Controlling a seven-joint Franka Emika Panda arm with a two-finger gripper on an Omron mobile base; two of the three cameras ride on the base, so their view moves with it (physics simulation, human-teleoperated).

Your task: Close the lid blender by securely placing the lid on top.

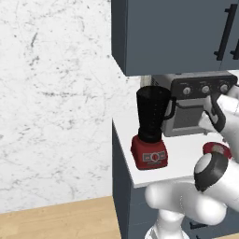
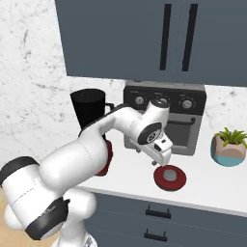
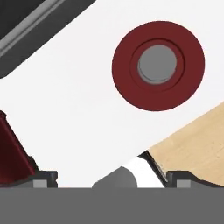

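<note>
Blender (image 1: 151, 128) stands on the white counter (image 1: 186, 151) near its left end, close to the front edge, its dark translucent jar upright on the boxy red base and its mouth uncovered. Behind it and to its right, against the back of the counter, sits the black-and-silver toaster oven (image 2: 166, 118) with a row of knobs along its top panel. The lid (image 2: 170, 177) lies flat on the counter near the front edge, in front of the toaster oven and well apart from the blender; its grey centre knob faces up, ringed by the round red cap. In the hand view the lid (image 3: 158, 65) sits in the upper right, with bare white counter all round it and the counter's front edge running diagonally just below it, wooden floor (image 3: 197, 144) beyond. The gripper (image 2: 161, 157) hangs above the counter just to the left of the lid, not touching it, pointing down. In the hand view its two dark fingertips (image 3: 46, 177) show far apart at the bottom with nothing between them, so the pincer stands open and holds nothing. A small potted plant (image 2: 229, 144) in a blue and tan pot stands toward the right end of the counter. Dark grey-blue wall cabinets (image 2: 144, 38) hang above.
</note>
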